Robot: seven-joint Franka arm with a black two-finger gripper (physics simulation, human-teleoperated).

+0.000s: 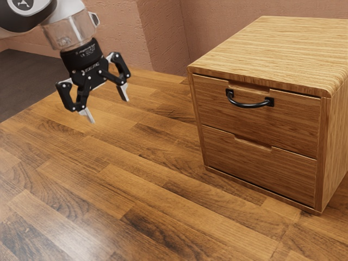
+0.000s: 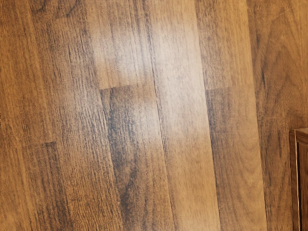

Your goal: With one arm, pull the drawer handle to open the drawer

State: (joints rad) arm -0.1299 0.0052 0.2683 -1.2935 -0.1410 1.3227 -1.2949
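Exterior view: fingers (image 1: pixel 124 91) spread wide, empty, hovering well apart from drawer handle (image 1: pixel 248 105), toward exterior view's left of it; top drawer (image 1: pixel 255 124) shut.

- Arm (image 1: pixel 32 13): white shell with a dark grey joint band at its end.
- Wrist flange (image 1: pixel 68 30): pale grey, glossy, tapered cylinder with a small side knob.
- Gripper (image 1: pixel 106 103): black body bearing small white lettering; two black skeletal linkage fingers.
- Fingertips (image 1: pixel 87 115): slim, light grey pads.
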